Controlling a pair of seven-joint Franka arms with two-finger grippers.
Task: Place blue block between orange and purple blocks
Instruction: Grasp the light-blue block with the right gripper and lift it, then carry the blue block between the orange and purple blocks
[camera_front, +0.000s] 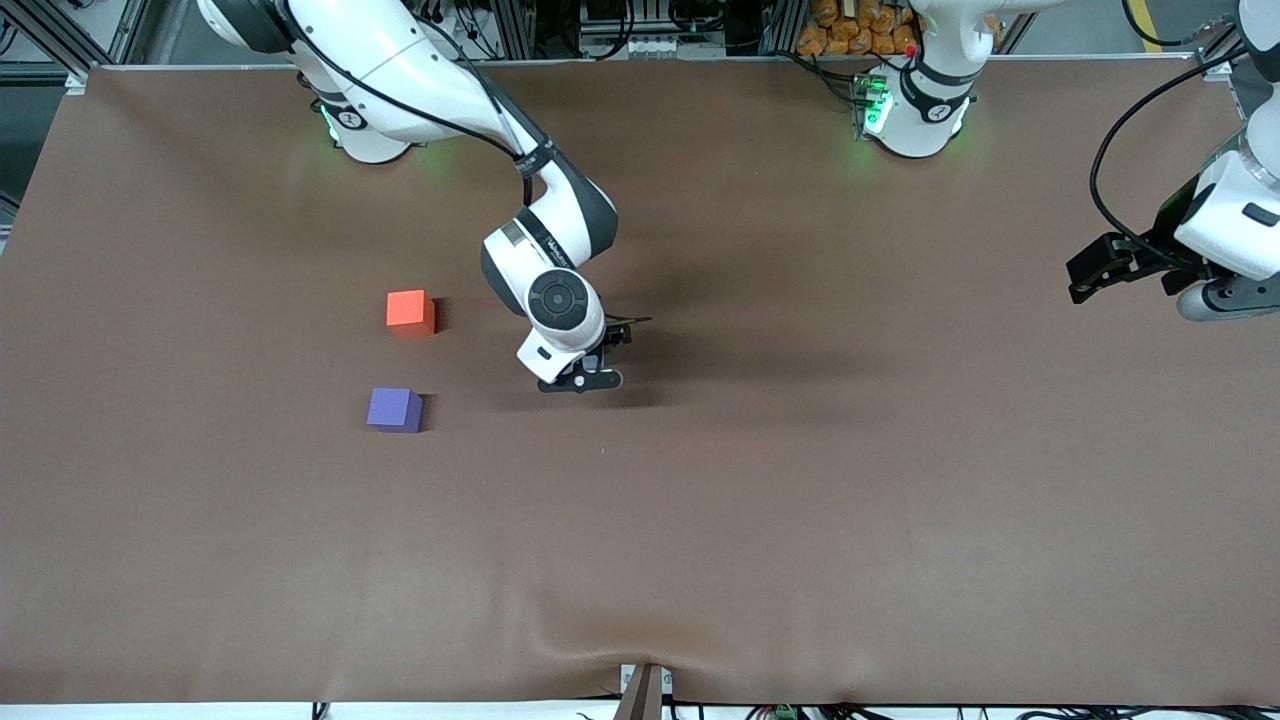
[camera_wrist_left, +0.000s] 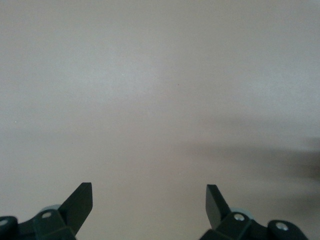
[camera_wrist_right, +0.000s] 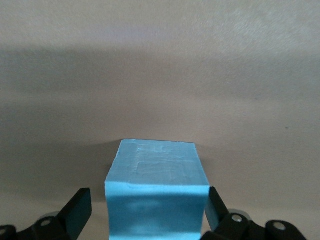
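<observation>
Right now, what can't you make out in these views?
- Blue block: hidden in the front view under the right gripper. The right wrist view's edge cuts off part of it.
- Orange block and purple block: outside both wrist views.
- Left gripper: waits open over the table. The front view's edge cuts off its arm.

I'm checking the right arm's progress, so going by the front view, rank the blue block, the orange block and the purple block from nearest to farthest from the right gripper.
1. Blue block: between the right gripper's fingers, hidden in the front view.
2. Orange block: on the table, toward the right arm's end.
3. Purple block: nearer the front camera than the orange one. These two are nearly level; the order is tentative.
</observation>
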